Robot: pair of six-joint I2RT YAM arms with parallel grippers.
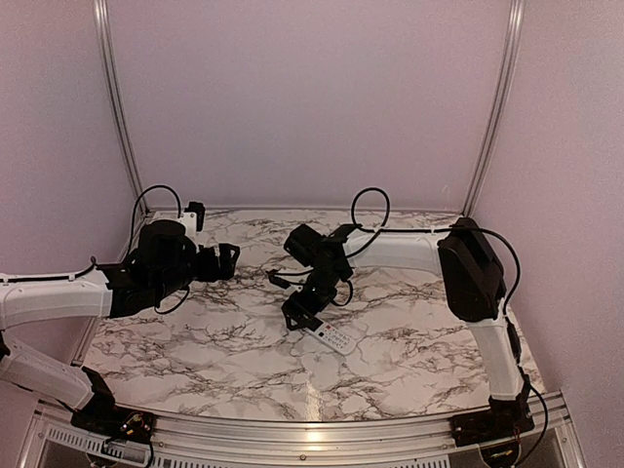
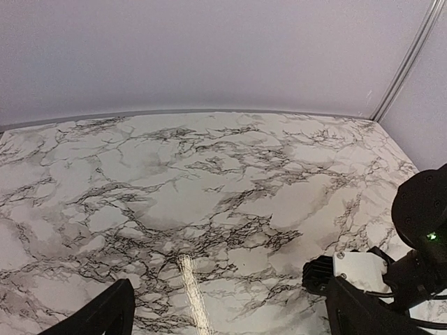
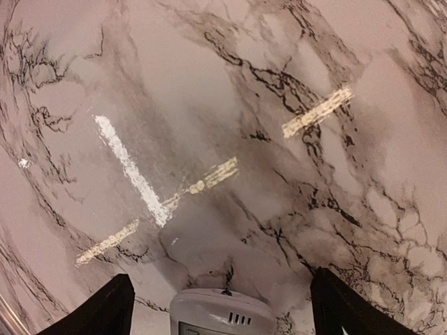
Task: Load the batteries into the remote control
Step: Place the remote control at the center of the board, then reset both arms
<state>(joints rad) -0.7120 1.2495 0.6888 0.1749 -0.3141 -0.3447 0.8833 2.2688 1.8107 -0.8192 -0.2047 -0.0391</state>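
Note:
The white remote control (image 1: 331,338) lies flat on the marble table, screen side up, just right of centre. My right gripper (image 1: 301,310) hovers right over its far end, jaws wide open. In the right wrist view the remote's rounded top end (image 3: 222,310) shows between the two dark fingers (image 3: 94,310), not touched by either. My left gripper (image 1: 227,261) is at the left, held above the table, open and empty; its wrist view shows only bare marble between the fingers (image 2: 105,314). No batteries show in any view.
The right arm's black and white wrist (image 2: 363,272) shows at the lower right of the left wrist view. Metal frame posts (image 1: 115,97) and pale walls close the back and sides. The table's front edge (image 1: 312,429) runs by the arm bases.

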